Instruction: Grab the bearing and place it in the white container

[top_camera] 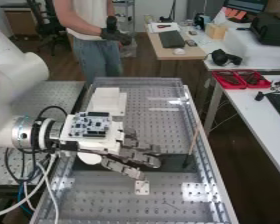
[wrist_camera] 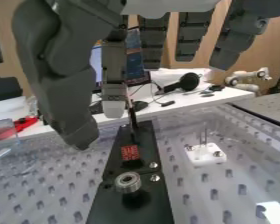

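Observation:
Dark grey fingers of the hand (top_camera: 134,155) reach out over the middle of the bench, extended and loosely spread. In the wrist view the hand (wrist_camera: 54,70) has its thumb and fingers apart, with nothing between them. A silver ring-shaped bearing (wrist_camera: 128,182) stands on the black plate (wrist_camera: 154,200), below the fingers and not touched by them. Beyond the hand's wrist, on the far half of the bench, lies a white box-like object (top_camera: 107,99); whether it is hollow I cannot tell.
A small white block with pins (wrist_camera: 205,154) sits beside the plate. The plate also bears a red patterned piece (wrist_camera: 130,152). A thin upright rod (top_camera: 193,142) rises near the bench's right rail (top_camera: 210,150). At the thumb's base shows a white round part of the hand.

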Motion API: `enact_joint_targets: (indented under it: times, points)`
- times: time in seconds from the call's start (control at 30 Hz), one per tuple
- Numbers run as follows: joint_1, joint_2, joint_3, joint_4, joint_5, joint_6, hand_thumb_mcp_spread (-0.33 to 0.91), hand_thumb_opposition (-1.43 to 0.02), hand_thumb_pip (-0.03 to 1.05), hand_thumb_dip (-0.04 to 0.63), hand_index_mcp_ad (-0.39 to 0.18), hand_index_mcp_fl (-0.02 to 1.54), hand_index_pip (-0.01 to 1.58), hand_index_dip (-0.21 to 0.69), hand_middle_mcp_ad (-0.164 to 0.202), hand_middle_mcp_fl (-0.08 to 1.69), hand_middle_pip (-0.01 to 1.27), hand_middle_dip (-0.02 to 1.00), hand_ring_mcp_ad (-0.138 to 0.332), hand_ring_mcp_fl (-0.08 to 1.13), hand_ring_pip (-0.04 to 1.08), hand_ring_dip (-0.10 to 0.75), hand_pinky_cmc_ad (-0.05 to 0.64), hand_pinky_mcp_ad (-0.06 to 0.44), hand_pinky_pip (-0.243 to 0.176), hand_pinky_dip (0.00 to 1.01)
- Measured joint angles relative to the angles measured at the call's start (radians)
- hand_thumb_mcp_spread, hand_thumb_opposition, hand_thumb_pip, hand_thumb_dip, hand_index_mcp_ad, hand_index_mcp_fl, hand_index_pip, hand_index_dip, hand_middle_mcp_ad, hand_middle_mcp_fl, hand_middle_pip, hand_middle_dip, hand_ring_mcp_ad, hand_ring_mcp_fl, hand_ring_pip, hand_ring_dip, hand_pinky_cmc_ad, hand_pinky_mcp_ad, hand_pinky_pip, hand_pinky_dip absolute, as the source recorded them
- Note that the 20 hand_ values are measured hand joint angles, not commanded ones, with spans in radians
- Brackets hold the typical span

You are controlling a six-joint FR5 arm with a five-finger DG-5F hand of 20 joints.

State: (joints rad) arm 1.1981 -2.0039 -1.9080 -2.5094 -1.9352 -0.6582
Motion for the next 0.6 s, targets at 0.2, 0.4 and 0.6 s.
enact_joint_targets:
  times: [0.2,0.4,0.6]
  points:
    - [0.000,-0.017,0.009,-0.008,-0.010,0.001,0.48,-0.85,0.58,0.332,-0.134,0.04,1.35,0.297,0.059,0.04,0.13,0.19,0.140,0.00,0.10,0.075,0.330,0.260,-0.061,0.18]
    - [0.001,-0.033,0.013,0.002,-0.017,0.005,0.48,-0.86,0.61,0.346,-0.134,0.04,1.34,0.281,0.059,0.04,0.13,0.19,0.140,0.00,0.10,0.075,0.330,0.260,-0.061,0.18]
    - [0.003,-0.049,0.018,0.008,-0.021,-0.005,0.48,-0.86,0.61,0.346,-0.134,0.04,1.34,0.264,0.059,0.04,0.13,0.19,0.138,0.00,0.10,0.075,0.330,0.260,-0.061,0.18]
